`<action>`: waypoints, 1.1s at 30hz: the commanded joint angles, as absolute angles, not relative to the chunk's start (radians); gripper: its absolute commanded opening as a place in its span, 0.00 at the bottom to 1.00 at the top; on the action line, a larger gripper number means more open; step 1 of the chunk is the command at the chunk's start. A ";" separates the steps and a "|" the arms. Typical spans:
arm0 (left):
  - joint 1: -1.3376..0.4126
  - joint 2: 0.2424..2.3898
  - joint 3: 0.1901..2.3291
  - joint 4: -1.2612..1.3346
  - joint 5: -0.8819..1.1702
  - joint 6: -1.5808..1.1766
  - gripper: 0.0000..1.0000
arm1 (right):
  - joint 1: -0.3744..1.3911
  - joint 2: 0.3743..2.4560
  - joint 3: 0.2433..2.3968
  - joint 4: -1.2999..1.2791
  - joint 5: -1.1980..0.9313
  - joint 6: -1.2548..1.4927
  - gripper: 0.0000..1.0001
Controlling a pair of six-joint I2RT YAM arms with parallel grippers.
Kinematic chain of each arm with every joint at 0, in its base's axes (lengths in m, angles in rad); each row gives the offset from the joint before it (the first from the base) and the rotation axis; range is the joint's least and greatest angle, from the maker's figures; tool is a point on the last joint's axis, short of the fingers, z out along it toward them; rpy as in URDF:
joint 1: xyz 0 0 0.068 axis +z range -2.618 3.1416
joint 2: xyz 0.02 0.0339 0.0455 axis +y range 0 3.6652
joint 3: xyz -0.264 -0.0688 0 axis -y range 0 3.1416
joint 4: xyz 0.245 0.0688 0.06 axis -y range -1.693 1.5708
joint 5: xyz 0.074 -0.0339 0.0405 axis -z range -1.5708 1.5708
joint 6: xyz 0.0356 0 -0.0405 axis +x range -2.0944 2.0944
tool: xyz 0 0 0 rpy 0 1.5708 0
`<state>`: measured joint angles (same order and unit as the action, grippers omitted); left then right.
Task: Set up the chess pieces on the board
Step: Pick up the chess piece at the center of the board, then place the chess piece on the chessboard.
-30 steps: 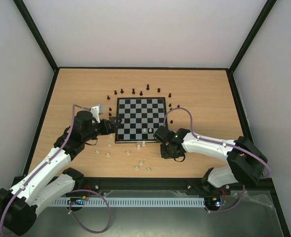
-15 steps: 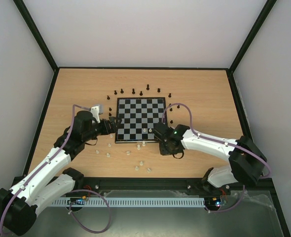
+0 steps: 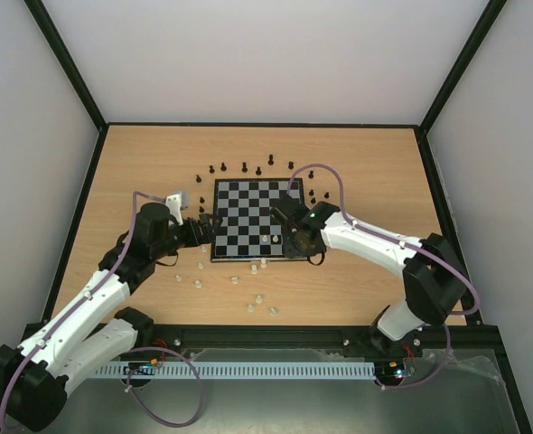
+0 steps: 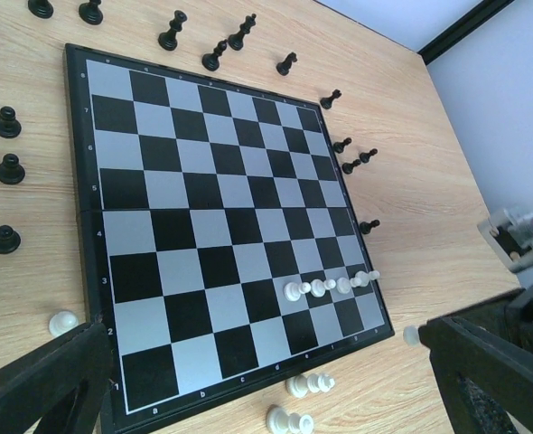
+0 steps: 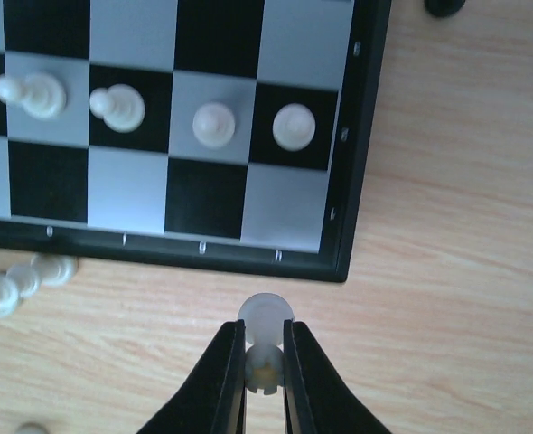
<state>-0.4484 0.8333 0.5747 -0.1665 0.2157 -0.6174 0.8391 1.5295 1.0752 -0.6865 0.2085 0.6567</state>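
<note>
The board lies mid-table, with several cream-white pawns in a row on its near right squares. My right gripper is shut on a white chess piece, which looks like a rook. It is held just off the board's near right corner, where my right gripper also shows from above. My left gripper is open with nothing between its fingers. It faces the board from the left edge, seen from above as the left gripper.
Black chess pieces ring the board's far, left and right sides. Loose white pieces are scattered on the table in front of the board. Two white pieces stand upright by its near edge. Another white pawn stands beside the board's corner.
My right arm has swung from the table in front of the board up to the board's near right corner. The left arm has not moved.
</note>
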 commanded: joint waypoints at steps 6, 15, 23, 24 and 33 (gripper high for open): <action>-0.443 0.811 0.575 -0.184 0.192 -0.622 0.99 | 0.768 1.631 1.173 -0.732 0.171 0.538 0.09; -0.443 0.800 0.571 -0.190 0.187 -0.625 0.99 | 0.750 1.682 1.163 -0.697 0.140 0.515 0.09; -0.443 0.802 0.569 -0.190 0.186 -0.623 0.99 | 0.731 1.719 1.162 -0.681 0.143 0.505 0.09; -0.443 0.802 0.568 -0.190 0.184 -0.623 1.00 | 0.729 1.724 1.162 -0.680 0.146 0.504 0.09; -0.443 0.805 0.566 -0.190 0.179 -0.620 1.00 | 0.713 1.748 1.162 -0.663 0.139 0.491 0.09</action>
